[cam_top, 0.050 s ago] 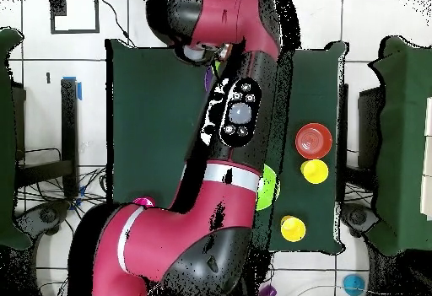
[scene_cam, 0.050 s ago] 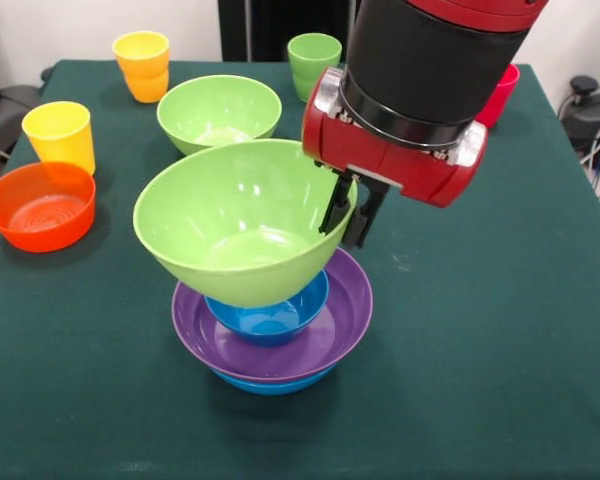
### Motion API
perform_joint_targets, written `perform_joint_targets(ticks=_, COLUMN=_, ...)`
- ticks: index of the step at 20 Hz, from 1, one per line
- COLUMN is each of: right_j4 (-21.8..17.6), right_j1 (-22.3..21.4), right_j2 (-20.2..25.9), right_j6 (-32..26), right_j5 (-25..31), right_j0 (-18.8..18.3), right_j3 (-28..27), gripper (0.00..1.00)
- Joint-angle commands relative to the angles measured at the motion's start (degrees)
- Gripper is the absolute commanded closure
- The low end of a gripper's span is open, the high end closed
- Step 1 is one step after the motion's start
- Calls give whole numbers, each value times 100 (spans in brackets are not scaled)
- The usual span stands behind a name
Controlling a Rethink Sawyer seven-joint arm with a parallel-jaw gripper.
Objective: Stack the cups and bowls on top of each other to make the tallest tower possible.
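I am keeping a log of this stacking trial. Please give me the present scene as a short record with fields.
hand: robot hand, fingers shut on the rim of the large light green plastic bowl
held bowl: tilted, over the tower
tower: small blue plastic bowl inside the wide purple plastic bowl, on the large blue plastic bowl
loose bowls: second light green bowl, small orange bowl
cups: yellow, orange-yellow, light green, red, all unstacked

Dark green tablecloth (scene_cam, 0.050 s ago: 500, 330), white tiled floor (cam_top, 0.050 s ago: 93, 82), cables (scene_cam, 0.050 s ago: 595, 140).
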Motion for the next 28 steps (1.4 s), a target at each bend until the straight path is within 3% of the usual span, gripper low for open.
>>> perform_joint_targets(ticks=1, right_j4=-422, right_j1=117, right_j2=638, right_j6=-963, right_j5=-357, right_j0=4, right_j3=544, gripper=100)
perform_joint_targets(ticks=28, right_j4=-520, right_j1=332, right_j2=659, right_j6=-655, right_j5=-686, right_j0=116, right_j3=625, gripper=100)
